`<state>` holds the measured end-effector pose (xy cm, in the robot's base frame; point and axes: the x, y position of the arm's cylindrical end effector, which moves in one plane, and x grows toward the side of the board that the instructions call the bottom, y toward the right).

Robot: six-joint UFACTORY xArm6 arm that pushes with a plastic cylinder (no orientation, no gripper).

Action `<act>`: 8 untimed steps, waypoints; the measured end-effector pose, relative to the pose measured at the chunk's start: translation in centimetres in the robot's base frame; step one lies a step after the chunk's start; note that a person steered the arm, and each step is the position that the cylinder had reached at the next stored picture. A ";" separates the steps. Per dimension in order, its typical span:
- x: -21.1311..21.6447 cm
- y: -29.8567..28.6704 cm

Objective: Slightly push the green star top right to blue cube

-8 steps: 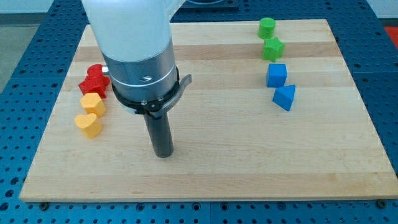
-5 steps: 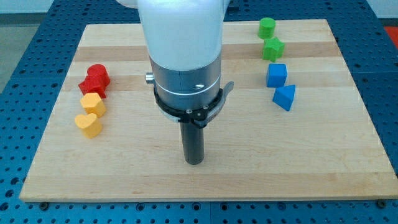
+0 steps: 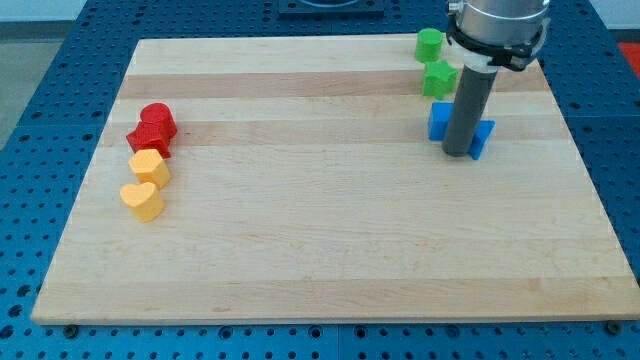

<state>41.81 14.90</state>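
Note:
The green star lies near the board's top right, just above the blue cube. My tip stands at the lower right of the blue cube, in front of it, and covers most of the blue triangular block. The rod hides part of the cube's right side. A green cylinder sits above the star.
At the view's left stand a red cylinder, a red block, a yellow block and a yellow heart-shaped block. The wooden board lies on a blue perforated table.
The arm has swept from the board's lower middle to the right, and the tip now stands by the blue cube and blue triangular block. Only the blue triangular block has visibly moved, a little up and to the right.

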 end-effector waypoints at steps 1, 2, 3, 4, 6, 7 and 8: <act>2.8 0.3; 0.8 6.4; -4.6 10.7; -10.1 11.2; -18.9 7.6; -17.9 0.7; -14.4 -2.6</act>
